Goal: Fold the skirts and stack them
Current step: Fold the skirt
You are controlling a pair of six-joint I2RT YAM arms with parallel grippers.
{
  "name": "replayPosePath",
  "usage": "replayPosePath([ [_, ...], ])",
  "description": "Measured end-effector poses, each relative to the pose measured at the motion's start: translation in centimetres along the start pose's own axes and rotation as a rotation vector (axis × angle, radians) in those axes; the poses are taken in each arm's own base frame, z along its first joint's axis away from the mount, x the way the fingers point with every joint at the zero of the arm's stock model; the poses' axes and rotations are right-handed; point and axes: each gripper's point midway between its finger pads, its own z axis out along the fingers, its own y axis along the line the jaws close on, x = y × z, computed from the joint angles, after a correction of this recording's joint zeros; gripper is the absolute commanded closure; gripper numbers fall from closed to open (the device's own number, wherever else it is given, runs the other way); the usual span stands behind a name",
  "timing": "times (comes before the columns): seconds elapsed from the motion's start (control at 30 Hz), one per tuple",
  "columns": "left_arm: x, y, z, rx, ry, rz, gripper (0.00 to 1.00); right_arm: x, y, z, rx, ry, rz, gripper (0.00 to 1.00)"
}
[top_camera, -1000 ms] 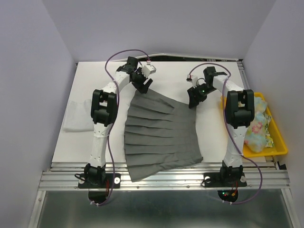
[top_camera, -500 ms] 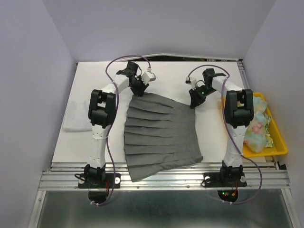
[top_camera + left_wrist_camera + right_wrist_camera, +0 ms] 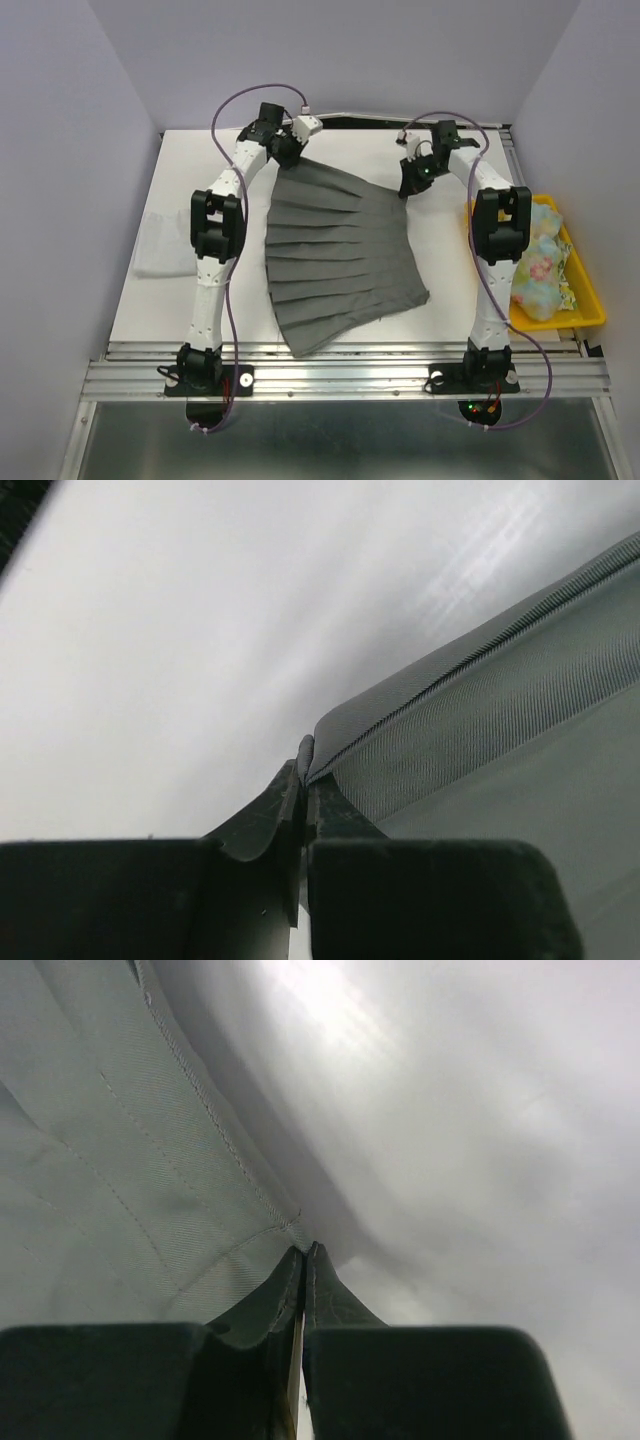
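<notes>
A dark charcoal grey pleated skirt lies spread on the white table, its waistband at the far side. My left gripper is shut on the skirt's far left corner. In the left wrist view the gripper pinches the ribbed edge of the skirt. My right gripper is shut on the far right corner. In the right wrist view that gripper meets the stitched corner of the skirt. A pastel floral skirt lies in the tray, and a pale whitish one lies at the left.
The yellow plastic tray stands at the table's right edge, beside the right arm. The whitish cloth lies flat near the table's left edge. Metal rails run along the near edge by both arm bases. Purple walls close in the sides and back.
Both grippers closed on the grey skirt's far corners and moved toward the back of the table. The skirt slid away from the near edge with them.
</notes>
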Motion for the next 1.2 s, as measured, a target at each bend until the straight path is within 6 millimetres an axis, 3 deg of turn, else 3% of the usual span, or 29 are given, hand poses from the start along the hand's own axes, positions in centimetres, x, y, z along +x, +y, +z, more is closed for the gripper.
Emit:
replayPosePath([
  [0.13, -2.7, 3.5, -1.5, -0.082, -0.114, -0.026, 1.00, -6.4, -2.9, -2.5, 0.110, -0.156, -0.051, 0.99],
  [0.23, -3.8, 4.5, -3.0, -0.112, -0.169, -0.033, 1.00, -9.4, -3.2, -4.6, 0.149, -0.238, -0.097, 0.99],
  [0.33, -4.5, 3.9, -5.3, -0.110, -0.192, -0.030, 1.00, -10.0, -2.2, -6.1, 0.153, -0.266, -0.121, 0.99],
  [0.5, -6.3, 0.5, -12.4, -0.099, -0.250, 0.014, 1.00, -9.1, 0.8, -8.6, 0.142, -0.287, -0.182, 0.99],
  [0.6, -6.5, -3.3, -17.4, -0.096, -0.288, 0.068, 1.00, -8.5, 2.9, -10.7, 0.145, -0.312, -0.242, 0.99],
  [0.7, -5.6, -7.4, -20.9, -0.087, -0.309, 0.117, 1.00, -7.9, 4.4, -12.4, 0.164, -0.333, -0.318, 0.99],
  [0.8, -3.9, -11.3, -21.9, -0.074, -0.309, 0.158, 1.00, -6.4, 5.3, -13.0, 0.185, -0.330, -0.398, 0.99],
  [0.9, -0.6, -15.9, -21.0, -0.034, -0.261, 0.187, 1.00, -3.0, 5.3, -12.0, 0.201, -0.277, -0.449, 0.99],
  [0.93, 1.2, -18.0, -19.9, -0.002, -0.227, 0.200, 1.00, -1.5, 5.1, -11.3, 0.205, -0.251, -0.460, 0.99],
  [1.0, 3.7, -20.5, -18.3, 0.038, -0.176, 0.210, 1.00, 1.7, 4.8, -9.6, 0.197, -0.190, -0.461, 0.99],
  [1.1, 9.3, -24.6, -15.6, 0.123, -0.056, 0.214, 1.00, 7.9, 5.2, -6.7, 0.144, -0.081, -0.444, 0.99],
  [1.2, 12.6, -26.8, -14.1, 0.166, 0.015, 0.217, 1.00, 12.3, 5.9, -4.9, 0.098, -0.011, -0.433, 0.99],
])
